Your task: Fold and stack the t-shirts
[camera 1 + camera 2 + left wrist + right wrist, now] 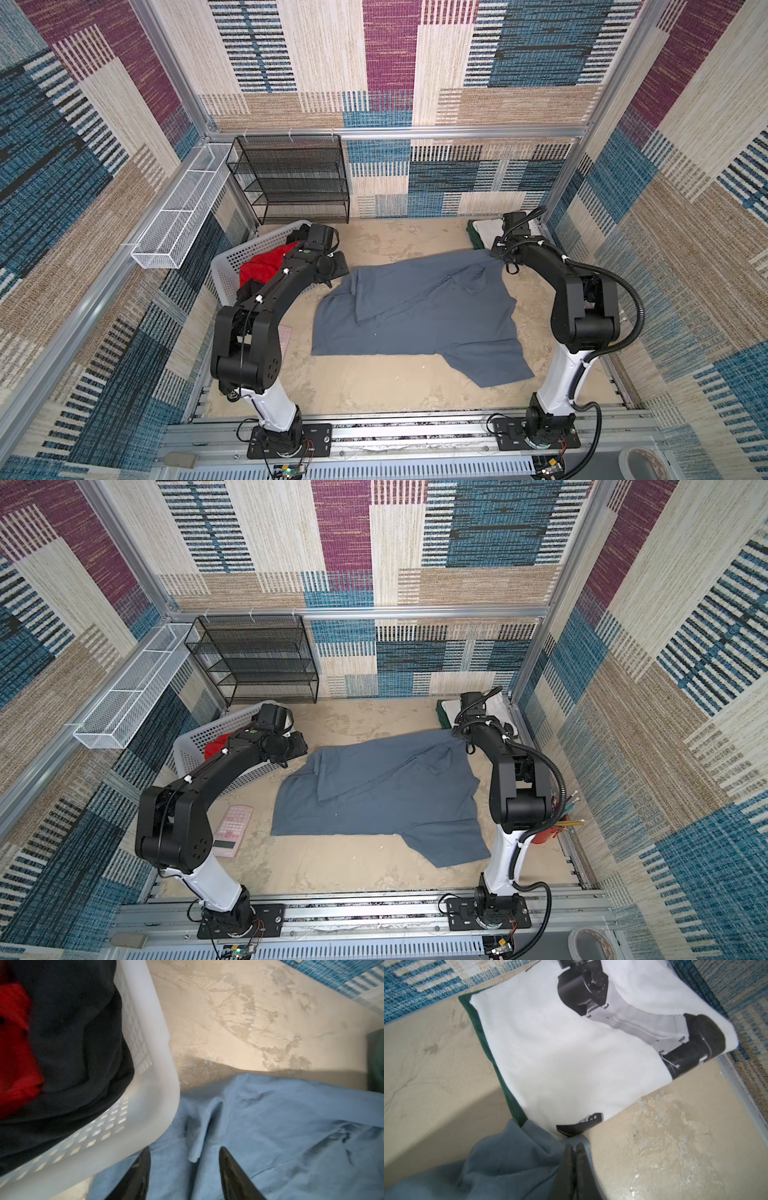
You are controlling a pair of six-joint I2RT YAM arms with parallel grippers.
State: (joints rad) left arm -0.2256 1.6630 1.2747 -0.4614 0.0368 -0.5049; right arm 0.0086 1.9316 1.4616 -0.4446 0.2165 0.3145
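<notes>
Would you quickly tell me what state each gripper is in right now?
Left gripper: open, jaws apart over a fold of the grey t-shirt, not gripping it.
Right gripper: shut on the grey t-shirt's edge.

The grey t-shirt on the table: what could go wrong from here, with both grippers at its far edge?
The right gripper is shut on a corner of the grey t-shirt right against the folded white shirt on the dark green shirt; a pull may disturb that stack. The left gripper, jaws apart, hangs over a bunched fold beside the basket; it may pinch extra layers or bump the basket.
</notes>
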